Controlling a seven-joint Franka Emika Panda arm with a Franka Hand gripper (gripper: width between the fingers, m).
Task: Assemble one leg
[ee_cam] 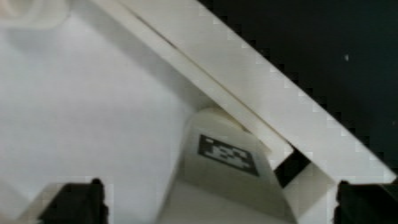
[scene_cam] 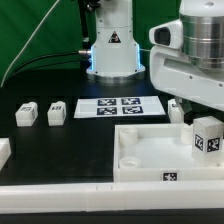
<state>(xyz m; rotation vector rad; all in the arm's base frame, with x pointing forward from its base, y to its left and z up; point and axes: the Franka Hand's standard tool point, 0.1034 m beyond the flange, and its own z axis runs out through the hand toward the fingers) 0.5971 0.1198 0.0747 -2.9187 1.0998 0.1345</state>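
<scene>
A leg, a chunky white block with a black-and-white tag, stands at the near right corner of the large white panel. My gripper hangs just above and behind it. In the wrist view the gripper is open, its dark fingertips wide apart. The tagged leg lies ahead of the gap against the panel's raised rim, and nothing is held. Two more legs sit on the table at the exterior view's left.
The marker board lies behind the panel, in front of the robot base. A small white piece sits by the panel's far right edge. A white block is at the left edge. A long white bar runs along the front.
</scene>
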